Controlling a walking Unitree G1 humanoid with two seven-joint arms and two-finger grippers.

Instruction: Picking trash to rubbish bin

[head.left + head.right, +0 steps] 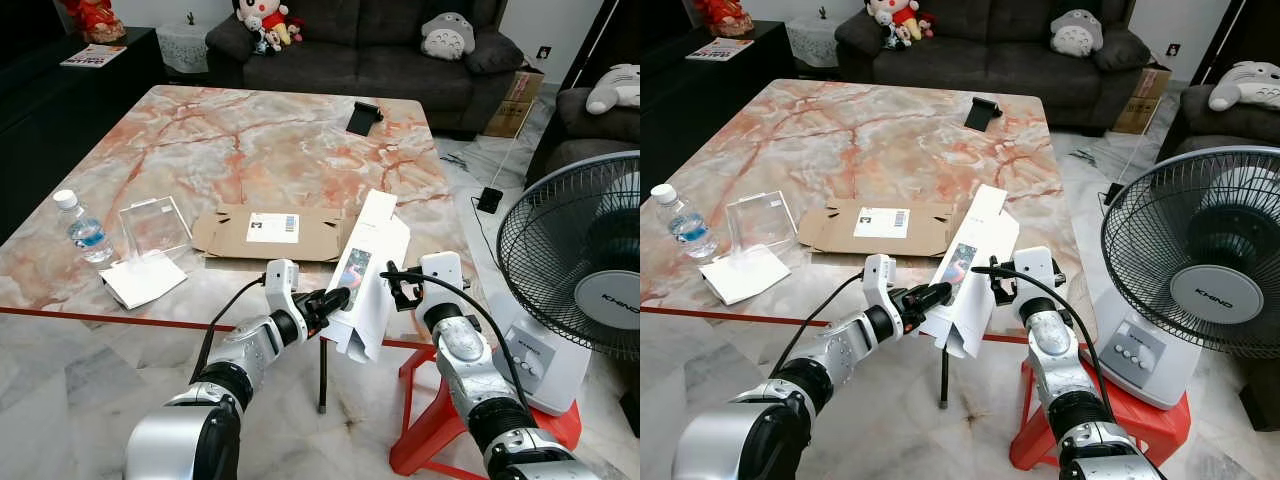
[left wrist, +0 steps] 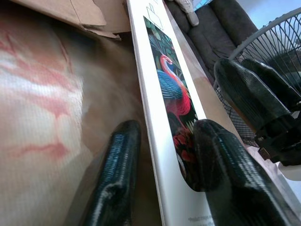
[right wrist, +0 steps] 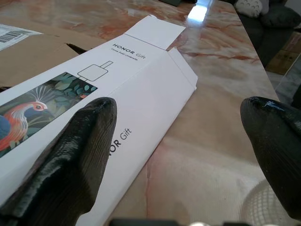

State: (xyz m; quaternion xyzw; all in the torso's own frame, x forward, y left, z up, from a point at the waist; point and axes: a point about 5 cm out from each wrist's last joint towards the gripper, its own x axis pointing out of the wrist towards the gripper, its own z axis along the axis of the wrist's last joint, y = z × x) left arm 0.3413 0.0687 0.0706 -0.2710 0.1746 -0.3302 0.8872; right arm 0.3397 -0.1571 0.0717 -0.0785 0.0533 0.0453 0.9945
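Left tool (image 1: pixel 338 297) open around white box (image 1: pixel 368 270) overhanging table (image 1: pixel 250 150) edge.

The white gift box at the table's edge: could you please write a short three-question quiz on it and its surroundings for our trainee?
1. True or false: the white gift box lies flat in the middle of the marble table.
2. Which gripper has its fingers on either side of the box's picture edge? A) left gripper B) right gripper
3. What lies flat on the table just behind the box?

Key
1. False: it overhangs the near edge, tilted.
2. A. The right gripper is open beside the box.
3. A flattened cardboard carton with a label.
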